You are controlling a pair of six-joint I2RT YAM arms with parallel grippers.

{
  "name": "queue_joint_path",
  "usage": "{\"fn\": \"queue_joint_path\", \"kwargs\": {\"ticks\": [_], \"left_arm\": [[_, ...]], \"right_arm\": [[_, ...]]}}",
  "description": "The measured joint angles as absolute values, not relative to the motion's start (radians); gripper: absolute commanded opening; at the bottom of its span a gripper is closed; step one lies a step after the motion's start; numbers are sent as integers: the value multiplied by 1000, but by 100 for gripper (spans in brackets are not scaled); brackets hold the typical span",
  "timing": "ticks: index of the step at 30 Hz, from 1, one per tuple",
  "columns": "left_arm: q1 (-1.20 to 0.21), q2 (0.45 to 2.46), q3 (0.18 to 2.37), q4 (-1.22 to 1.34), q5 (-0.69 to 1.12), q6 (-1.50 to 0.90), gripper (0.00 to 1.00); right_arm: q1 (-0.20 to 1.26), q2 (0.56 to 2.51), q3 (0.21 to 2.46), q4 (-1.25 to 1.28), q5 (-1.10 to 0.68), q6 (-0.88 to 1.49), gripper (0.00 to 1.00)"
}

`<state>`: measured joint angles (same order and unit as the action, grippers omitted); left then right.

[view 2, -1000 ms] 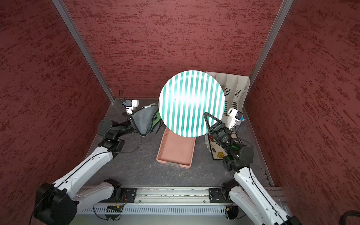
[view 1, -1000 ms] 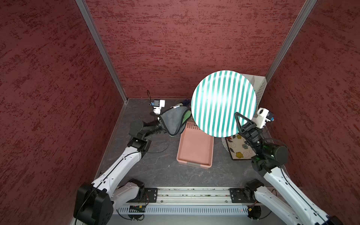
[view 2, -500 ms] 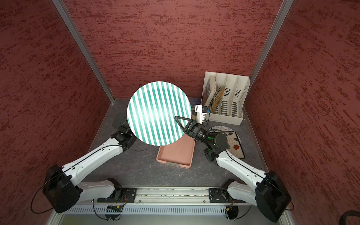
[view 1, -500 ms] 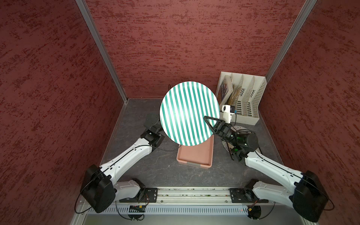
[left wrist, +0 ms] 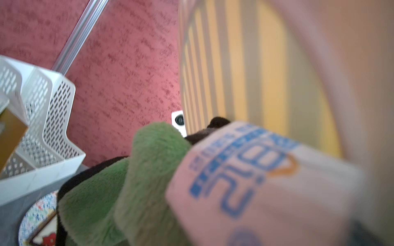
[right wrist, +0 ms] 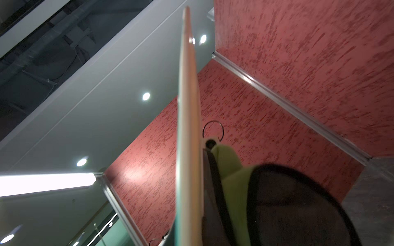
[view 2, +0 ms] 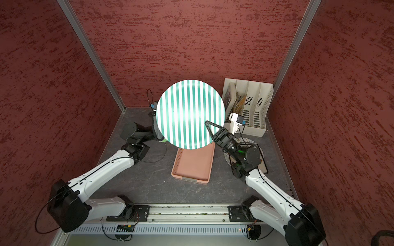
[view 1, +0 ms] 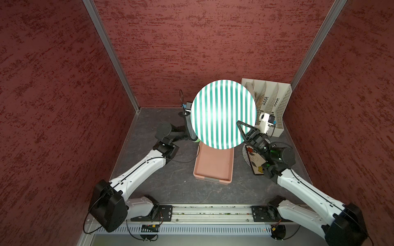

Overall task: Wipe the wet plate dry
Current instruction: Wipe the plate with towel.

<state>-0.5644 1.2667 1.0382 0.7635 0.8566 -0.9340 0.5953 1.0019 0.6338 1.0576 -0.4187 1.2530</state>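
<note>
Right tool [view 1: 243, 130] clamped on plate [view 1: 222, 114] rim, raised above tray [view 1: 213, 168], exposing underside; left tool [view 1: 185, 132] clamped on cloth [left wrist: 149, 170], pressed there to wipe.

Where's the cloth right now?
In both top views the cloth peeks out behind the striped plate's left edge, near the pink tray's far-left corner.
</note>
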Motion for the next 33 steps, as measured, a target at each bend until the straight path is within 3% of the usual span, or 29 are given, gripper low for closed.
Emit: {"fn": "queue_joint_path", "kwargs": {"ticks": [3, 6, 11, 15, 19, 24, 29, 33], "left_arm": [[-579, 1300, 1108, 822, 862, -948, 0], [-618, 1349, 1090, 873, 859, -973, 0], [-684, 1338, 878, 905, 861, -974, 0], [-702, 1217, 700, 786, 815, -874, 0], [-815, 1082, 720, 450, 522, -640, 0], [-905, 1139, 891, 161, 132, -442, 0], [-918, 1278, 978, 25, -64, -341, 0], [-843, 1339, 1012, -47, -184, -320, 0]], "right_arm": [[690, 1030, 623, 1100, -453, 1206, 0], [682, 1024, 628, 1081, -453, 1164, 0], [550, 933, 694, 838, -432, 1124, 0], [430, 801, 713, 590, -282, 1038, 0], [417, 754, 725, 427, -203, 934, 0], [451, 836, 725, 368, -185, 859, 0], [452, 901, 710, 346, -130, 780, 0], [455, 889, 639, 384, -113, 761, 0]]}}
